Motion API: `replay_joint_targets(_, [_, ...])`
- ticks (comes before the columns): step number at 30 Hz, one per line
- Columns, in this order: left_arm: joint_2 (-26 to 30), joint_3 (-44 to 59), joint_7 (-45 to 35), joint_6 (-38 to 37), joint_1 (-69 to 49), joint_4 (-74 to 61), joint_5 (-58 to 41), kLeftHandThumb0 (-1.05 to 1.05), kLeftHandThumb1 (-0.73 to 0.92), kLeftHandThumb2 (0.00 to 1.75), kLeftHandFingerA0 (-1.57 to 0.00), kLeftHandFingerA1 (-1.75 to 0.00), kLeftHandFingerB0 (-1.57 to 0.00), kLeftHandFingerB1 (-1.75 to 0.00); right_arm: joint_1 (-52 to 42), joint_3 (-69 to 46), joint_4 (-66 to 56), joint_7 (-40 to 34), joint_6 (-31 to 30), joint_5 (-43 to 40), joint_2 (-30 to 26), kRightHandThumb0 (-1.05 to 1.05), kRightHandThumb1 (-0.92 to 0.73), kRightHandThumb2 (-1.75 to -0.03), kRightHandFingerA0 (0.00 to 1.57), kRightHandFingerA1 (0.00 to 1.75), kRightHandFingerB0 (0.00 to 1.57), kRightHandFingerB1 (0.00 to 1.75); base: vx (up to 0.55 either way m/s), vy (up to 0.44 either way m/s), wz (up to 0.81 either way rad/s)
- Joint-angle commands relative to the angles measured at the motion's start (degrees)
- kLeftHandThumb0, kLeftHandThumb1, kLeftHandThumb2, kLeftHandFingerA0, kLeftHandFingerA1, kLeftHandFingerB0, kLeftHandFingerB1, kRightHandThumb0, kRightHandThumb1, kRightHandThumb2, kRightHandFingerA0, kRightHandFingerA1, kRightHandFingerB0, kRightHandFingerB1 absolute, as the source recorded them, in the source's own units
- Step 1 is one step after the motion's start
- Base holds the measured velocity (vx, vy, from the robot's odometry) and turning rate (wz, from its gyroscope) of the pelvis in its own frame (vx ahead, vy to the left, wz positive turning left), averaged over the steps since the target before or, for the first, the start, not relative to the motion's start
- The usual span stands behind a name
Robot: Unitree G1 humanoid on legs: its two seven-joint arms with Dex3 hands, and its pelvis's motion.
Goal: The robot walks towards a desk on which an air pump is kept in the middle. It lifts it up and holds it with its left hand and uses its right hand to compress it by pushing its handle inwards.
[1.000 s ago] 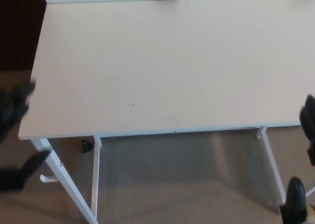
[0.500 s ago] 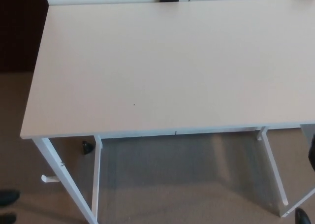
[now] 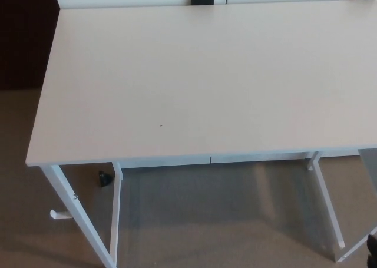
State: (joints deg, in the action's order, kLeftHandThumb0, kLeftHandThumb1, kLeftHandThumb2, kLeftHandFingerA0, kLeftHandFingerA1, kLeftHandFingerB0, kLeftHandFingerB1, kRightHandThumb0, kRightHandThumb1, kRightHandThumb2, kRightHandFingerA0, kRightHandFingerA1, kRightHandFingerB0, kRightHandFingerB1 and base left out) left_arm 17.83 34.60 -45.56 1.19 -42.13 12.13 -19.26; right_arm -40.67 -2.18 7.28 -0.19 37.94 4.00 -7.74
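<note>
Air pump is the thing to lift, yet none shows anywhere on the pale beige rectangular desk top [image 3: 206, 79], so its position and long axis cannot be told. Neither robot hand is clearly in view; a dark sliver at the near right corner is too small to identify, so whether either is released or clenched cannot be told. White metal desk legs [image 3: 76, 212] stand on brown carpet [image 3: 194, 221].
</note>
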Motion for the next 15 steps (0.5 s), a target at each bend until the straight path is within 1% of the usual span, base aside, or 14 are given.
replay_joint_targets(1, [2.3, -0.1, 0.9, -14.0, 7.8, 19.8, 2.4, -0.74, 0.58, 0.88, -0.32, -0.51, -0.26, -0.44, 0.6, -1.4, 7.9, 9.8, 1.7, -10.1, -4.0, -0.87, -0.71, -1.09, 0.0, 0.16, 0.0, 0.13, 0.0, 0.0, 0.0])
replay_joint_targets(3, [2.4, -0.2, 0.9, -14.4, 8.2, 20.8, 2.5, -0.74, 0.58, 0.88, -0.32, -0.51, -0.26, -0.44, 0.7, -1.4, 8.0, 10.1, 1.7, -10.4, -4.0, -0.87, -0.71, -1.09, 0.0, 0.16, 0.0, 0.13, 0.0, 0.0, 0.0])
replay_joint_targets(4, [3.4, -1.5, 1.1, -14.0, 10.2, 24.4, 3.7, -0.65, 0.7, 0.61, -0.28, -0.41, -0.26, -0.33, 0.5, -1.3, 7.2, 10.8, 0.5, -10.7, -4.3, -0.86, -0.69, -1.08, 0.0, 0.19, 0.0, 0.14, 0.0, 0.0, 0.0])
replay_joint_targets(5, [3.6, -2.0, 0.9, -13.3, 10.4, 24.4, 3.8, -0.64, 0.71, 0.61, -0.29, -0.42, -0.25, -0.32, 0.9, -1.3, 7.8, 11.1, 0.5, -10.6, -4.5, -0.85, -0.72, -1.08, 0.0, 0.21, 0.0, 0.15, 0.0, 0.0, 0.0])
replay_joint_targets(9, [4.1, -2.5, 0.2, -11.5, 10.2, 23.4, 3.2, -0.64, 0.71, 0.61, -0.29, -0.42, -0.24, -0.32, 2.2, -1.5, 9.7, 11.6, 0.6, -10.2, -4.8, -0.87, -0.73, -1.09, 0.0, 0.2, 0.0, 0.13, 0.0, 0.0, 0.0])
replay_joint_targets(10, [4.7, -3.0, 0.4, -13.4, 11.4, 25.9, 3.8, -0.64, 0.73, 0.62, -0.28, -0.41, -0.25, -0.32, 3.3, -1.7, 10.9, 11.6, 0.7, -9.7, -5.2, -0.91, -0.77, -1.09, 0.03, 0.17, 0.03, 0.1, 0.0, 0.0, 0.0])
replay_joint_targets(11, [5.2, -3.5, 0.6, -15.1, 12.2, 28.1, 4.4, -0.64, 0.73, 0.62, -0.28, -0.41, -0.25, -0.32, 3.9, -1.8, 11.6, 11.6, 0.8, -9.4, -5.5, -0.91, -0.77, -1.09, 0.03, 0.17, 0.03, 0.1, 0.0, 0.0, 0.0])
replay_joint_targets(15, [5.6, -4.5, 0.5, -16.1, 13.4, 29.1, 4.2, -0.67, 0.71, 0.61, -0.3, -0.42, -0.24, -0.33, 6.9, -2.5, 13.6, 12.2, 1.0, -9.2, -6.5, -0.91, -0.76, -1.09, 0.03, 0.19, 0.03, 0.11, 0.0, 0.0, 0.0])
